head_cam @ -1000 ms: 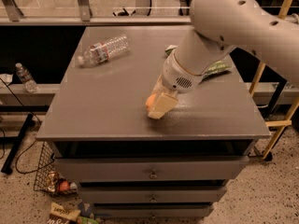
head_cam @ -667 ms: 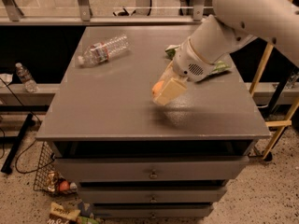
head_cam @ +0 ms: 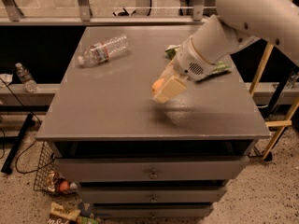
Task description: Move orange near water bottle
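Raised since the earlier frames, the gripper (head_cam: 166, 88) is hovering above the grey table (head_cam: 93, 120) right of centre, clamping the orange (head_cam: 159, 84) between its fingers. Far left, the water bottle (head_cam: 103, 49) is lying flat, its long axis diagonal and its white cap pointing near-left, well apart from the fruit.

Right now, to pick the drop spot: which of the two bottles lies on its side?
The bottle on the table; the smaller bottle stands upright off the table, left. The gripper, holding the orange, is above mid-table.
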